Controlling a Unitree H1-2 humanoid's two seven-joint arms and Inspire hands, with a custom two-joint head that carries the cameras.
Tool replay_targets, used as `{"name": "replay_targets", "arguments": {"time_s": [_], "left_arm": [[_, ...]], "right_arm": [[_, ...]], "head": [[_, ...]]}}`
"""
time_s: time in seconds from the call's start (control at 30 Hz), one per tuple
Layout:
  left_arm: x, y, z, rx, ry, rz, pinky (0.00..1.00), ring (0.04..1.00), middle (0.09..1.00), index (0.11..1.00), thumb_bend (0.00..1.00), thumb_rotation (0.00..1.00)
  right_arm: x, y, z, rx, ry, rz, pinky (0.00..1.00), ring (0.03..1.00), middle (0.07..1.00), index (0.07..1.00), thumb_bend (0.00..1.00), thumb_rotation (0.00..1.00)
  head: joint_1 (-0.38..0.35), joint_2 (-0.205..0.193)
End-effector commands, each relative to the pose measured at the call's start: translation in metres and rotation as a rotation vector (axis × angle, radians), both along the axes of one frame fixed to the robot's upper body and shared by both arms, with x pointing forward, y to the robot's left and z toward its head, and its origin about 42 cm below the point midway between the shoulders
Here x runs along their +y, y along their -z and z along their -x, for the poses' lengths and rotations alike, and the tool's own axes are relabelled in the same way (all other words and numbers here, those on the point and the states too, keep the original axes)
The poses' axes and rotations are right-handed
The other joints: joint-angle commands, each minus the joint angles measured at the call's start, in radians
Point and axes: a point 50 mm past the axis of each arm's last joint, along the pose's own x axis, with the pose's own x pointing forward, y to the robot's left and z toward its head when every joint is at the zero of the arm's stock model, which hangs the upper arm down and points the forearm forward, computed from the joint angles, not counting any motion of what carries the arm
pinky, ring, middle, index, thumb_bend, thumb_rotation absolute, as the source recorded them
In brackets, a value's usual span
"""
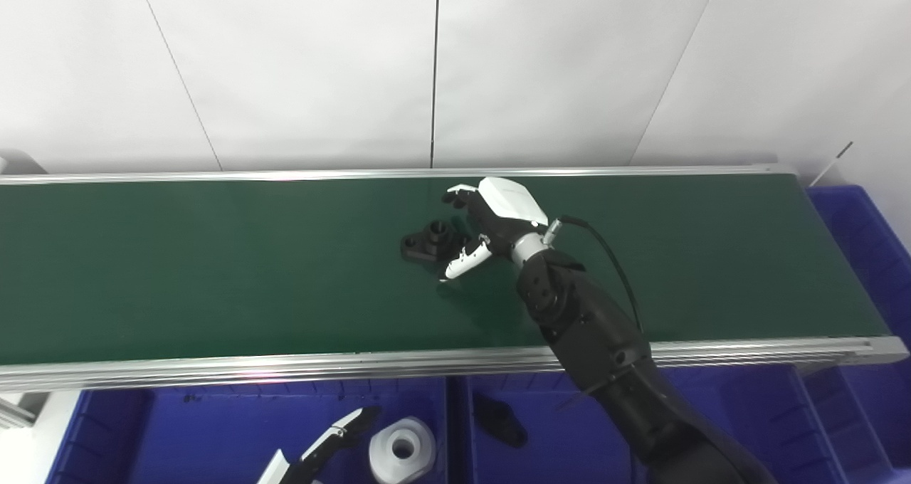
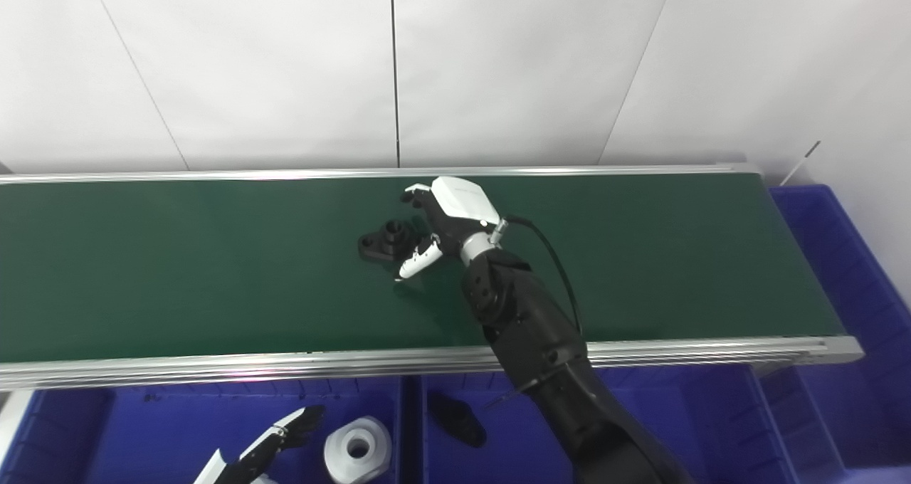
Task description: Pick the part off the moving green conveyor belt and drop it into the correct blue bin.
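A small black part (image 1: 428, 240) with a round socket lies on the green conveyor belt (image 1: 213, 270), near its middle. My right hand (image 1: 490, 221) is over the belt just right of the part, fingers spread open around it, thumb (image 1: 466, 260) at the part's near side. It holds nothing. My left hand (image 1: 324, 445) is low at the bottom edge over the left blue bin (image 1: 213, 427), fingers apart and empty. The part also shows in the right eye view (image 2: 385, 241).
The left blue bin holds a white round part (image 1: 402, 448). The middle blue bin (image 1: 712, 413) holds a black part (image 1: 500, 420). Another blue bin (image 1: 865, 213) stands at the belt's right end. Aluminium rails (image 1: 285, 363) edge the belt.
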Motion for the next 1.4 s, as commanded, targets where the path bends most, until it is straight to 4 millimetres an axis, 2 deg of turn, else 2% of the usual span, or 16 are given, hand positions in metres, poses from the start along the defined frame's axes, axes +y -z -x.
{"name": "replay_targets", "arguments": {"time_s": [0.0, 0.1, 0.2, 0.3, 0.37, 0.4, 0.53, 0.57, 0.6, 0.63, 0.73, 1.03, 1.17, 1.27, 1.37], "left_arm": [[0.003, -0.009, 0.000, -0.046, 0.002, 0.030, 0.82, 0.874, 0.900, 0.886, 0.78, 0.36], [0.002, -0.010, 0.000, -0.049, -0.001, 0.033, 0.82, 0.873, 0.899, 0.884, 0.78, 0.36], [0.001, -0.010, 0.000, -0.055, 0.000, 0.032, 0.83, 0.877, 0.899, 0.887, 0.78, 0.37], [0.000, -0.011, 0.000, -0.062, 0.001, 0.030, 0.83, 0.874, 0.901, 0.892, 0.78, 0.37], [0.000, -0.011, 0.000, -0.068, 0.001, 0.028, 0.83, 0.874, 0.901, 0.892, 0.77, 0.38], [-0.001, -0.011, 0.000, -0.069, 0.000, 0.029, 0.83, 0.872, 0.900, 0.893, 0.77, 0.38], [-0.001, -0.011, 0.000, -0.065, -0.007, 0.041, 0.82, 0.869, 0.900, 0.893, 0.78, 0.38], [-0.001, -0.012, 0.000, -0.063, -0.008, 0.044, 0.82, 0.868, 0.900, 0.894, 0.78, 0.38], [-0.002, -0.012, 0.000, -0.061, -0.009, 0.047, 0.82, 0.867, 0.899, 0.893, 0.78, 0.38], [-0.002, -0.012, 0.001, -0.060, -0.010, 0.050, 0.82, 0.868, 0.900, 0.895, 0.78, 0.38], [-0.003, -0.013, 0.001, -0.055, -0.011, 0.060, 0.82, 0.863, 0.898, 0.897, 0.79, 0.37], [-0.003, -0.015, 0.001, -0.054, -0.015, 0.072, 0.81, 0.859, 0.894, 0.903, 0.78, 0.37], [-0.003, -0.016, 0.000, -0.051, -0.015, 0.077, 0.82, 0.861, 0.895, 0.907, 0.78, 0.37], [-0.003, -0.015, 0.000, -0.054, -0.019, 0.076, 0.81, 0.860, 0.894, 0.906, 0.78, 0.37], [-0.003, -0.015, 0.000, -0.058, -0.019, 0.071, 0.81, 0.861, 0.894, 0.906, 0.78, 0.37]], "right_arm": [[0.015, -0.018, -0.007, -0.034, -0.056, -0.025, 0.66, 0.773, 0.795, 0.805, 0.82, 0.12], [0.015, -0.013, -0.009, -0.014, -0.051, -0.014, 0.65, 0.765, 0.796, 0.783, 0.80, 0.08], [0.014, -0.007, -0.009, -0.023, -0.063, -0.007, 0.61, 0.706, 0.756, 0.743, 0.78, 0.02], [0.013, -0.002, -0.007, -0.044, -0.084, 0.004, 0.52, 0.612, 0.671, 0.707, 0.75, 0.00], [0.013, 0.002, -0.004, -0.055, -0.106, 0.023, 0.40, 0.498, 0.519, 0.682, 0.59, 0.00], [0.013, 0.003, -0.002, -0.058, -0.117, 0.031, 0.38, 0.480, 0.498, 0.673, 0.57, 0.00], [0.013, 0.011, 0.003, -0.058, -0.140, 0.058, 0.36, 0.433, 0.486, 0.657, 0.56, 0.00], [0.014, 0.013, 0.005, -0.057, -0.146, 0.067, 0.33, 0.405, 0.484, 0.560, 0.54, 0.00], [0.013, 0.015, 0.006, -0.058, -0.153, 0.080, 0.33, 0.403, 0.484, 0.527, 0.53, 0.00], [0.013, 0.017, 0.008, -0.059, -0.158, 0.093, 0.33, 0.418, 0.458, 0.528, 0.53, 0.00], [0.013, 0.021, 0.011, -0.050, -0.167, 0.114, 0.35, 0.397, 0.491, 0.542, 0.51, 0.00], [0.016, 0.038, 0.022, -0.012, -0.182, 0.195, 0.33, 0.391, 0.488, 0.548, 0.51, 0.00], [0.013, 0.041, 0.024, -0.018, -0.178, 0.217, 0.35, 0.408, 0.514, 0.522, 0.51, 0.00], [0.009, 0.041, 0.026, -0.046, -0.169, 0.217, 0.33, 0.415, 0.523, 0.494, 0.51, 0.00], [0.006, 0.038, 0.028, -0.094, -0.169, 0.204, 0.30, 0.410, 0.503, 0.508, 0.51, 0.00]], "head": [[0.004, 0.004], [0.004, 0.008], [0.003, 0.011], [0.005, 0.016], [0.007, 0.017], [0.007, 0.017], [0.005, 0.019], [0.005, 0.019], [0.005, 0.022], [0.005, 0.022], [0.004, 0.025], [0.005, 0.029], [0.005, 0.029], [0.004, 0.029], [0.004, 0.029]]}}
